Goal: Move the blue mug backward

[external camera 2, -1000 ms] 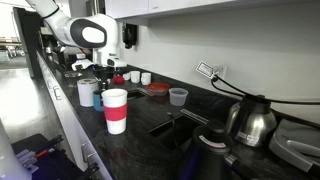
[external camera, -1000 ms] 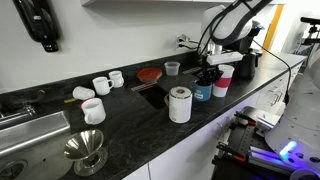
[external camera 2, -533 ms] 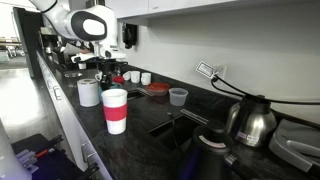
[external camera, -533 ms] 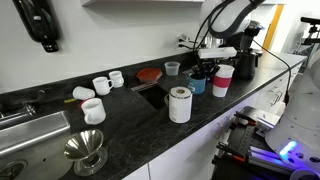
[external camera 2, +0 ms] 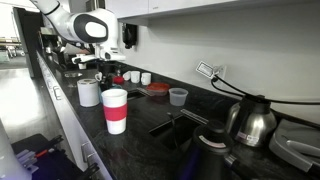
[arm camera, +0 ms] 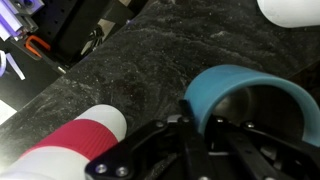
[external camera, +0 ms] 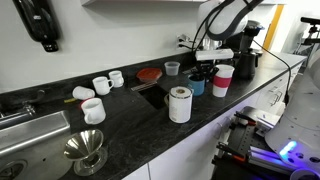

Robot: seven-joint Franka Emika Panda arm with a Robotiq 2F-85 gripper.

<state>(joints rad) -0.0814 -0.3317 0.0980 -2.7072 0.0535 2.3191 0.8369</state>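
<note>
The blue mug is a short blue-teal cylinder with a dark inside. In the wrist view my gripper is shut on its near rim, one finger outside the wall and one inside. In an exterior view the gripper holds the mug between the white canister and the white-and-pink cup. I cannot tell whether the mug touches the counter. In an exterior view the gripper is behind the white-and-pink cup, and the mug is hard to make out there.
A small grey cup and a red container stand further back by the wall. White mugs, a metal funnel and a sink lie along the counter. A kettle stands near the white-and-pink cup.
The gripper has carried the blue mug back from beside the white canister toward the wall. It has barely moved in the last half second.
</note>
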